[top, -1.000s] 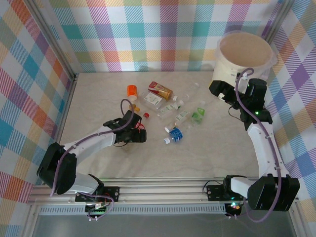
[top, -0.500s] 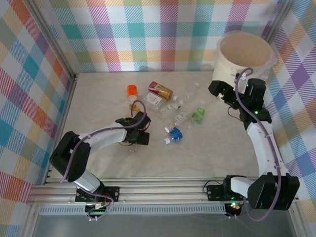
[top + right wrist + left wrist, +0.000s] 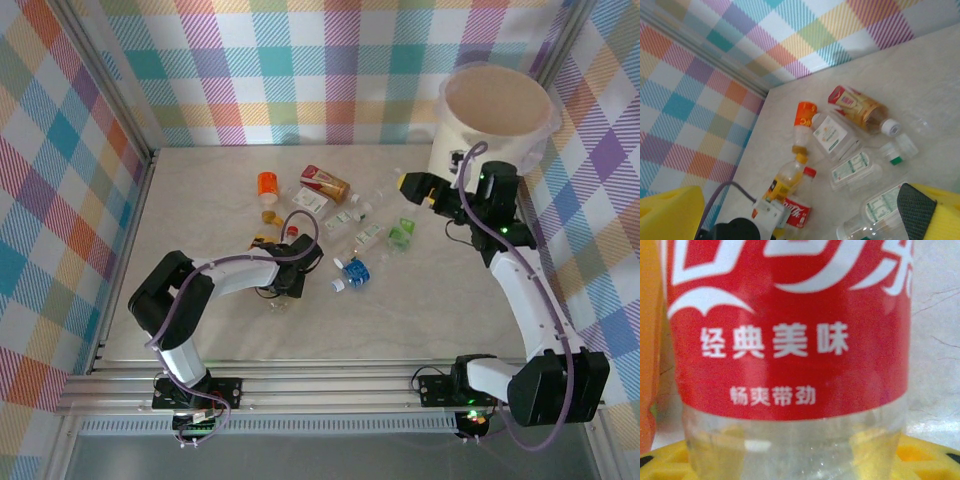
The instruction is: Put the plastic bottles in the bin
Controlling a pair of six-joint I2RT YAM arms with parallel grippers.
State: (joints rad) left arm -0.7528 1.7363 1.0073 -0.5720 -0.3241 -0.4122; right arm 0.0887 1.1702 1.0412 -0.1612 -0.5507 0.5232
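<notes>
A pale marbled surface (image 3: 190,200) carries bottles (image 3: 325,183) lying scattered around its middle, and the bin (image 3: 450,145) stands at the far right corner.

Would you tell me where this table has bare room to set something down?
Bare table runs along the near edge, between the blue-labelled bottle and the near rail, and along the left wall beside the orange-capped bottle. The middle is crowded, with bottles from the left gripper across to the green bottle.
</notes>
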